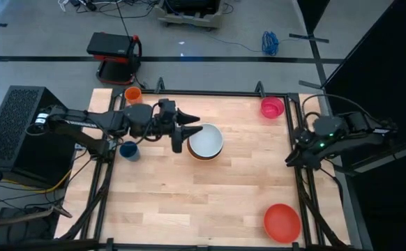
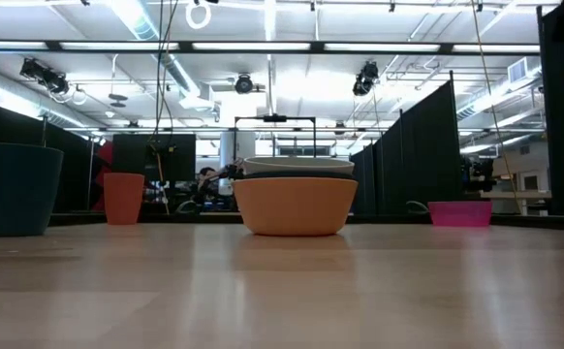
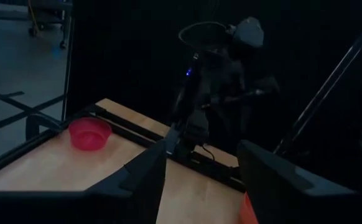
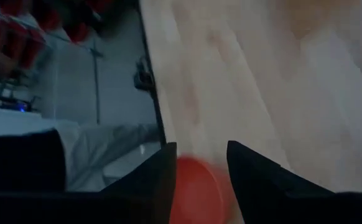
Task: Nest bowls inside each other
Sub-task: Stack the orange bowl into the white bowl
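Observation:
A white bowl and a black bowl sit nested in an orange bowl near the table's middle. A small pink bowl stands at the far right. A red bowl stands at the near right. My left gripper hangs open just left of the nested stack and high above the table, with nothing between its fingers. It does not show in the low view. My right gripper hangs open over the table's right edge. The red bowl shows far beyond its fingers.
A small orange cup stands at the far left, and a dark blue cup stands left of the nested bowls, under my left arm. Black frame rails run along the table's sides. Bare wood lies toward the near edge.

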`<state>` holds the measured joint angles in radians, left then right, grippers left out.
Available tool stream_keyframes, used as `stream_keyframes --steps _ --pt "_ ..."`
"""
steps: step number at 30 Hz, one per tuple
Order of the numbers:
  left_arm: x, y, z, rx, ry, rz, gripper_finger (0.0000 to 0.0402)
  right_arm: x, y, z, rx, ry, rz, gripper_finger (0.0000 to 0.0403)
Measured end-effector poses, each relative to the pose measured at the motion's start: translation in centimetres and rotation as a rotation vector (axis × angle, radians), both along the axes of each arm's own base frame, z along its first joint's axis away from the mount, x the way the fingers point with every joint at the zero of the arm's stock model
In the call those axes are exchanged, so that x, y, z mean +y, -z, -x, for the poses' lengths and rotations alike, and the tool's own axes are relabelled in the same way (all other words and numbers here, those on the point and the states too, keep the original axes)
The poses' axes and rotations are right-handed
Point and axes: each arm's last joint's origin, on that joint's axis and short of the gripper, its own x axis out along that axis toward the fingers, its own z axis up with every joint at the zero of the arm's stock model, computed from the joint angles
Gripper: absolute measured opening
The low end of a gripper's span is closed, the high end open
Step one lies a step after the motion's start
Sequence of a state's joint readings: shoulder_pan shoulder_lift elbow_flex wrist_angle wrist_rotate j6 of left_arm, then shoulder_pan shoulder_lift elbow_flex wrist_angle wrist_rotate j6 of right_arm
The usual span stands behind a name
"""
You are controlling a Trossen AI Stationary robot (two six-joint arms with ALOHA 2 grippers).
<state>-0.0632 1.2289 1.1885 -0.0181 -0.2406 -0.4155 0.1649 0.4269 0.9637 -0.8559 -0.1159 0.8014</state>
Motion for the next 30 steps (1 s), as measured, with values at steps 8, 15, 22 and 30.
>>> stream_keyframes --steps 8,15,22,30 --pt "-0.3 0.1 0.0 0.007 -0.03 0.002 0.0164 -0.8 -1.2 2.6 -0.239 0.095 0.024 0.0127" --pt "-0.3 0.2 0.0 0.014 -0.049 0.0 0.0165 -1.0 -2.3 3.2 -0.624 0.127 0.098 0.0104" --pt "-0.2 0.3 0.1 0.026 -0.071 0.015 0.0163 -0.5 -0.1 2.0 -0.561 0.055 0.178 0.0082" --pt "-0.2 0.5 0.1 0.039 -0.081 0.042 0.016 -0.5 2.8 2.1 -0.291 -0.023 0.261 0.0066"
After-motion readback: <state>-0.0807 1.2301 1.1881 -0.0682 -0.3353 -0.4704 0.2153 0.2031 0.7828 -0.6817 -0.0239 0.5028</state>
